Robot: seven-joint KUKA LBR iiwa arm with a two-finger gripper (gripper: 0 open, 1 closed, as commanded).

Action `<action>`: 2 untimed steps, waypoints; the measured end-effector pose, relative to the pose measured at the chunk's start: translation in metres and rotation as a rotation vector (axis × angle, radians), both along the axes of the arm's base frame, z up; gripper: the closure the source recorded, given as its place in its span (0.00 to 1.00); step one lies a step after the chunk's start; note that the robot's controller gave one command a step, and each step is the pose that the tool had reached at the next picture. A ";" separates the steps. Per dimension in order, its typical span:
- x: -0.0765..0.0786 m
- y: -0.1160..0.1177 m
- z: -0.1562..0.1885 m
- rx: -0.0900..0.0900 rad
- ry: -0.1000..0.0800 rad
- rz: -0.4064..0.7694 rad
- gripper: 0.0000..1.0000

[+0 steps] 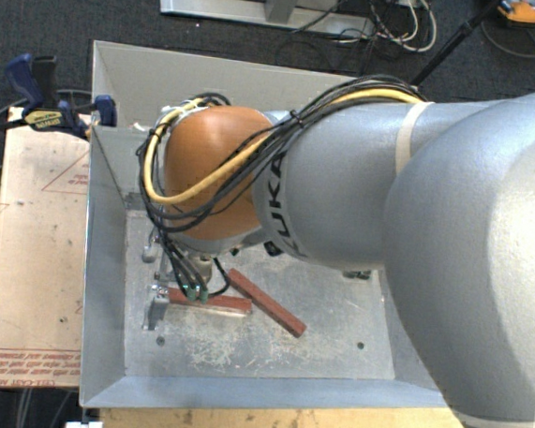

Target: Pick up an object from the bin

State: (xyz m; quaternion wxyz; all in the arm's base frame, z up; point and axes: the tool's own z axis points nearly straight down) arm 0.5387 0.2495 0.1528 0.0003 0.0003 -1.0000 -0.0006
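Note:
My gripper [157, 309] hangs under the orange-domed wrist, low over the left part of the bin floor. Just to its right lies a flat reddish-brown stick [214, 302], set nearly level, and its left end reaches the gripper. A second reddish-brown stick [270, 304] lies slantwise from the upper left to the lower right, its upper end close to the first stick. The view does not show whether either stick is gripped.
The arm and its cables cover the back and right of the bin. The bin's left wall stands close to the gripper. Pale dust and crumbs lie on the floor near the front wall.

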 end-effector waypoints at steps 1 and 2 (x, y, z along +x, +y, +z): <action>0.008 -0.066 -0.071 0.001 -0.005 -0.061 1.00; 0.008 -0.066 -0.071 0.001 -0.005 -0.061 1.00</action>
